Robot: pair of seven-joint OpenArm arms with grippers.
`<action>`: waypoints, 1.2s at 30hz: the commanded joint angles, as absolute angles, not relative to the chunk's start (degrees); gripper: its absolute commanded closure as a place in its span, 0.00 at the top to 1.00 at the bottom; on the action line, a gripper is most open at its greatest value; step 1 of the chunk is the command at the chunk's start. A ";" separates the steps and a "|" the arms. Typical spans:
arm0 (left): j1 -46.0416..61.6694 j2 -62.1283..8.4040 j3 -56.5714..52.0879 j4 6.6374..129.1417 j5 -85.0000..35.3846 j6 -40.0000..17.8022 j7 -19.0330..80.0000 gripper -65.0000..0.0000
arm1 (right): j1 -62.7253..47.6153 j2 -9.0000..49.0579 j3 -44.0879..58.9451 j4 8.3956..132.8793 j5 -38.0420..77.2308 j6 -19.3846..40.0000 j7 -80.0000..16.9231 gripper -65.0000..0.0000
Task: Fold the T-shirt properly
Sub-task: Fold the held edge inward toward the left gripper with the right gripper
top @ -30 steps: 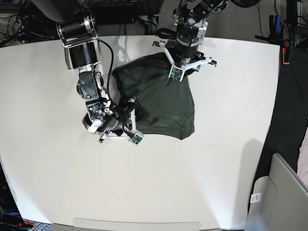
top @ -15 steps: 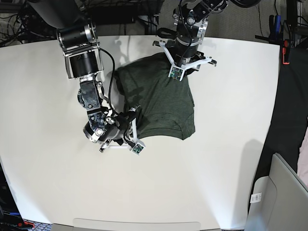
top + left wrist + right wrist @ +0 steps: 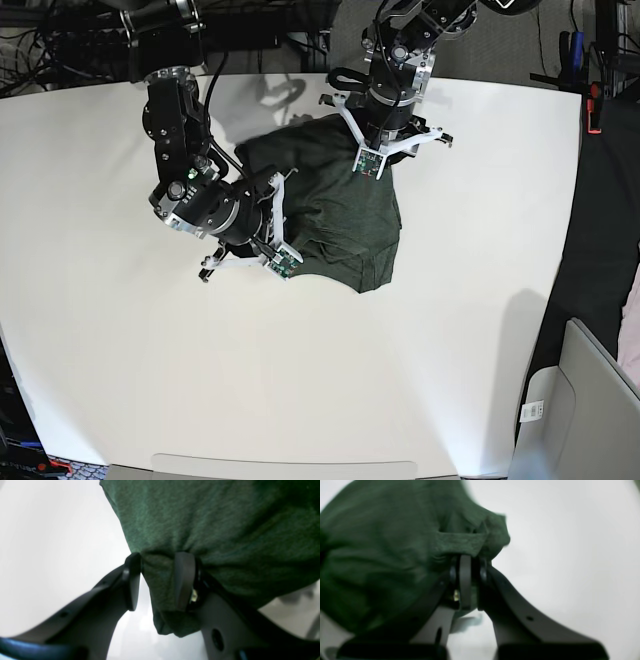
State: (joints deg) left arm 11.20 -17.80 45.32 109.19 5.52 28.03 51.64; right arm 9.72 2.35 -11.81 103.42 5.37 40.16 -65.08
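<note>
The T-shirt [image 3: 345, 215] is a dark olive-green bunched heap at the middle of the white table [image 3: 450, 330]. My left gripper [image 3: 384, 136] holds its far edge; in the left wrist view a thick fold of T-shirt [image 3: 225, 525] fills the gap between the two black fingers [image 3: 184, 580] of the left gripper [image 3: 159, 555]. My right gripper [image 3: 272, 218] is at the shirt's near-left edge. In the right wrist view the right gripper [image 3: 473, 559] is shut on a hemmed edge of the T-shirt [image 3: 382, 545], which hangs raised off the table.
Black cables and gear [image 3: 60, 50] crowd the space behind the table's far edge. A pale grey bin [image 3: 575, 400] stands off the table at the lower right, with dark floor [image 3: 605, 230] along the right side.
The right gripper has pinched the shirt's near-left edge and moved up and back with it. The shirt's left side is drawn in. The left arm barely moved.
</note>
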 commanded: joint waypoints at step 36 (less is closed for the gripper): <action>14.73 -18.07 45.05 112.22 6.46 30.55 50.59 0.31 | 8.66 1.10 -3.38 106.95 20.00 40.00 -69.32 0.64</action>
